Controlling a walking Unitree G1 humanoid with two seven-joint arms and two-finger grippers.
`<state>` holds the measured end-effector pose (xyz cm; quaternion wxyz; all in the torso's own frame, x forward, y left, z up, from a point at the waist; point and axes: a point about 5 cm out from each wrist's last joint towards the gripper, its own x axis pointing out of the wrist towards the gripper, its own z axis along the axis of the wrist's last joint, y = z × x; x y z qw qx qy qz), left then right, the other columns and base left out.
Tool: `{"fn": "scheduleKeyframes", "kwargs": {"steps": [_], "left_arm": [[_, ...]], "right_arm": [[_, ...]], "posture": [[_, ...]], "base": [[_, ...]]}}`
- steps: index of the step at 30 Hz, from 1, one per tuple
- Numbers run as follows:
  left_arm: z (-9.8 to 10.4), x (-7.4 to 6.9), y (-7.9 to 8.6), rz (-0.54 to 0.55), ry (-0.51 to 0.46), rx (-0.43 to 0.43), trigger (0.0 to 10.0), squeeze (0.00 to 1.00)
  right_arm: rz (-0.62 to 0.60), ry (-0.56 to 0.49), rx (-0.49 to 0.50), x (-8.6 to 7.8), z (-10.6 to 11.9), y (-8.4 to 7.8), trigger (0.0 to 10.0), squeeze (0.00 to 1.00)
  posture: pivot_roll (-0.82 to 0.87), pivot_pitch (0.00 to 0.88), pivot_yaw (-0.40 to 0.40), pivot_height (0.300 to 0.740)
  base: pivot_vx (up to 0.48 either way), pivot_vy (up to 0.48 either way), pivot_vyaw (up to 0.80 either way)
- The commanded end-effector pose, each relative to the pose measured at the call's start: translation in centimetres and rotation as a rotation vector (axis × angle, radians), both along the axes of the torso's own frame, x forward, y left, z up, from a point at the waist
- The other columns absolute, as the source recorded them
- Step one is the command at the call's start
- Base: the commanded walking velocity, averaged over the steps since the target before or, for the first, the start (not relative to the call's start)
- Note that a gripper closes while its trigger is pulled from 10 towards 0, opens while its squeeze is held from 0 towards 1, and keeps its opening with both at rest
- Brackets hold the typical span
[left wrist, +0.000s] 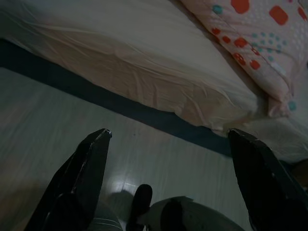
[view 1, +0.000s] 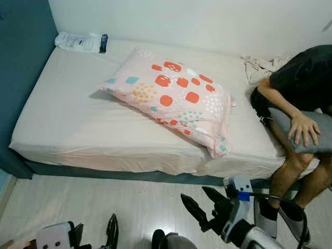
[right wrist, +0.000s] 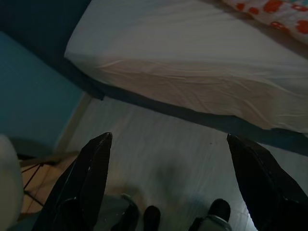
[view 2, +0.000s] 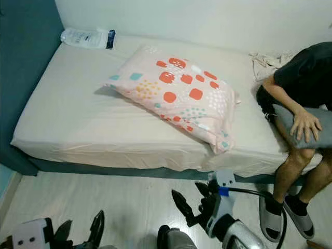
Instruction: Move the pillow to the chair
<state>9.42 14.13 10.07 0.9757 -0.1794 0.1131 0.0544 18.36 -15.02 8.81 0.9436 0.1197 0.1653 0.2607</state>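
Note:
A pink pillow (view 1: pixel 174 96) with red, teal and yellow patches lies slantwise on the bed's white sheet (view 1: pixel 72 119), its near corner reaching the front edge. In the left wrist view the pillow (left wrist: pixel 262 43) lies ahead, past the mattress edge. My left gripper (view 1: pixel 95 232) hangs low over the floor at the bottom left, open and holding nothing. My right gripper (view 1: pixel 193 193) is raised over the floor just before the bed's front edge, below the pillow's near corner, also open. Through the wrist cameras, the left gripper (left wrist: pixel 168 131) and right gripper (right wrist: pixel 168 136) each show two fingers spread wide apart.
A person (view 1: pixel 301 83) sits on the bed's right end, a hand on a grey cushion (view 1: pixel 306 132), feet on the floor by my right arm. A plastic packet (view 1: pixel 80 41) lies at the bed's far left corner; crumpled cloth (view 1: pixel 262 65) at the back right. A teal wall (view 1: pixel 21 62) bounds the left.

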Motion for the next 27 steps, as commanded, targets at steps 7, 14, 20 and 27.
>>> {"fn": "scheduleKeyframes", "kwargs": {"steps": [7,14,20,27], "left_arm": [[0.1,0.0,-0.4,0.031,0.011,-0.043,10.0,0.0],[0.3,0.1,-0.3,0.03,0.0,-0.044,10.0,0.0],[0.4,0.3,-0.2,0.033,-0.008,-0.039,10.0,0.0],[0.4,0.4,-0.3,0.035,-0.011,-0.037,10.0,0.0]], "right_arm": [[-0.014,0.055,-0.014,-1.0,-1.4,-1.1,9.4,0.0],[-0.018,0.083,-0.01,-2.2,-3.8,-1.6,9.3,0.0],[-0.019,0.105,-0.007,-2.5,-5.9,-2.1,7.9,0.0],[-0.013,0.081,-0.002,-2.2,-5.8,-2.0,6.9,0.0]], "posture": [[0.04,0.23,-0.154,0.74],[0.04,0.243,-0.154,0.74],[0.04,0.248,-0.155,0.74],[0.04,0.249,-0.156,0.74]], "base": [[0.0,0.0,0.0],[0.0,0.0,0.0],[0.0,0.0,0.0],[0.0,0.0,0.0]]}}
